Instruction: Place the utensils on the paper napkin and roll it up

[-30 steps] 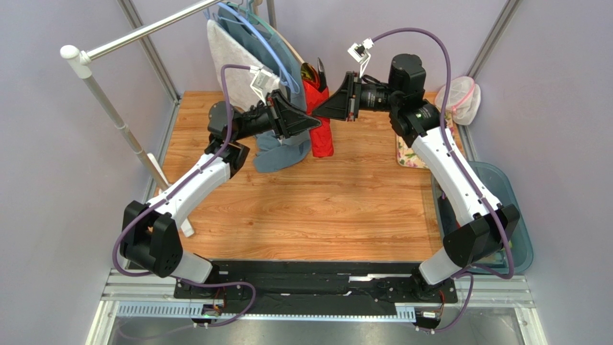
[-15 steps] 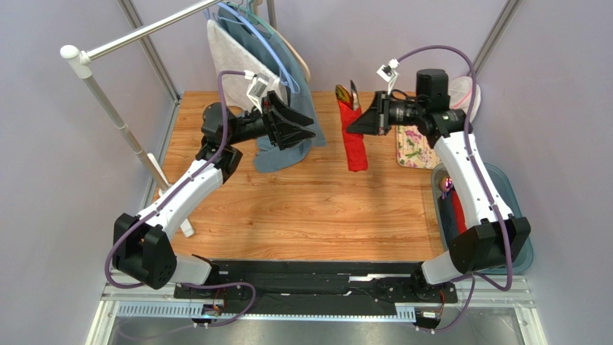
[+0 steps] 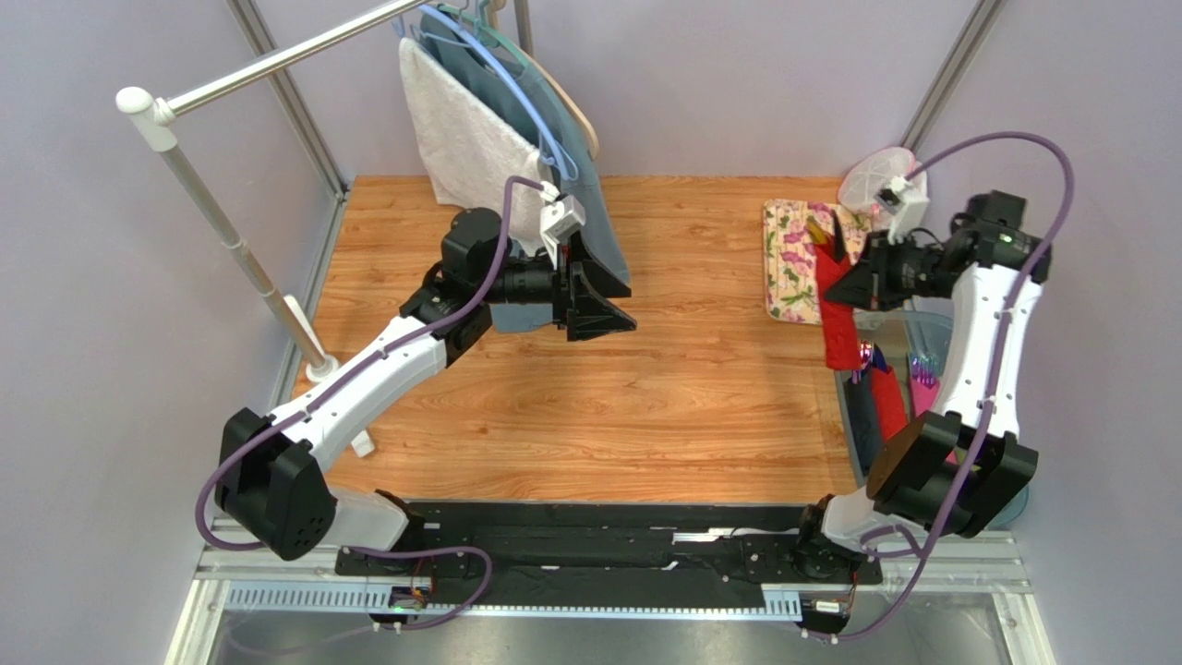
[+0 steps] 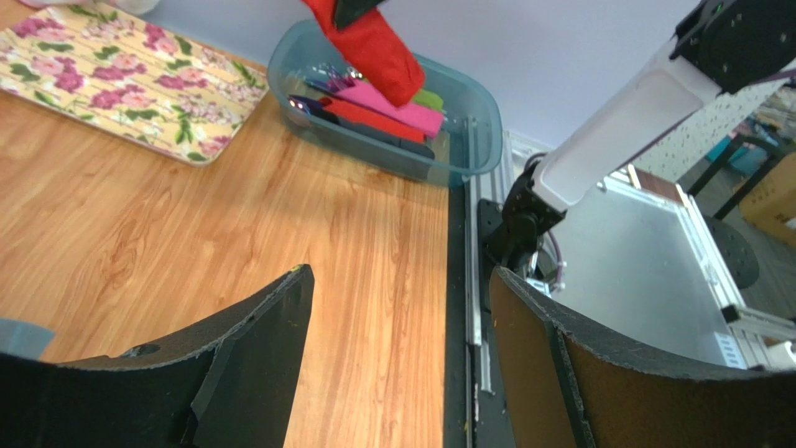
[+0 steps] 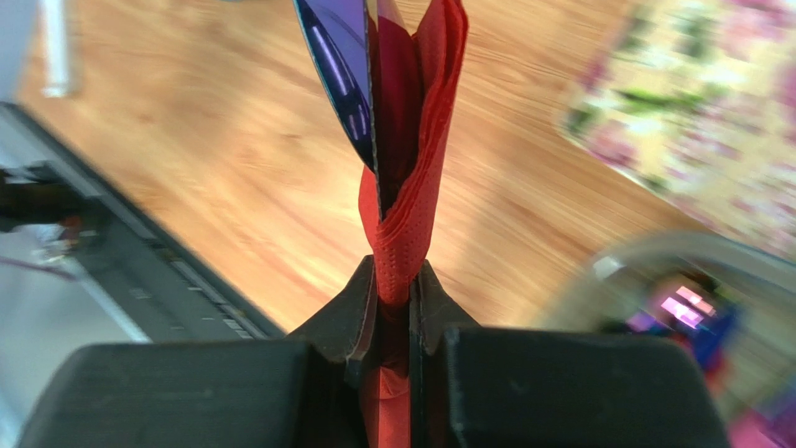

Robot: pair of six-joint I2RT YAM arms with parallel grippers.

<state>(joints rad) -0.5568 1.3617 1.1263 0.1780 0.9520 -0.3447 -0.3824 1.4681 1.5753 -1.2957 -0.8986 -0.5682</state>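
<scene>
The right tool (image 5: 392, 280) is pressed together on the middle part of the paper napkin (image 5: 411, 187), which is now a narrow red roll. In the right wrist view the roll stands out past the fingertips, with a shiny purple-blue utensil blade (image 5: 341, 75) poking from its far end. The roll is in the air at the right side of the desk (image 3: 666, 388). It hangs between the floral cloth (image 3: 791, 263) and the teal bin (image 4: 476, 93), roughly over the bin's far edge. A pink roll (image 4: 392, 105) and others already lie in the bin.

The rolling looks done, so I'd judge the step in hand to be setting this roll down with the rest. The pinch sits on paper wrapped loosely round the metal, so the squeeze should be firm. The open end should not tip downward, or the utensil could slide out. I would lower the roll along the bin's length beside the pink one, and spread the fingers only once it rests on something.

The left tool (image 4: 397, 280) is spread wide, holding nothing, over the middle of the desk. It is well apart from the bin and best kept there.
</scene>
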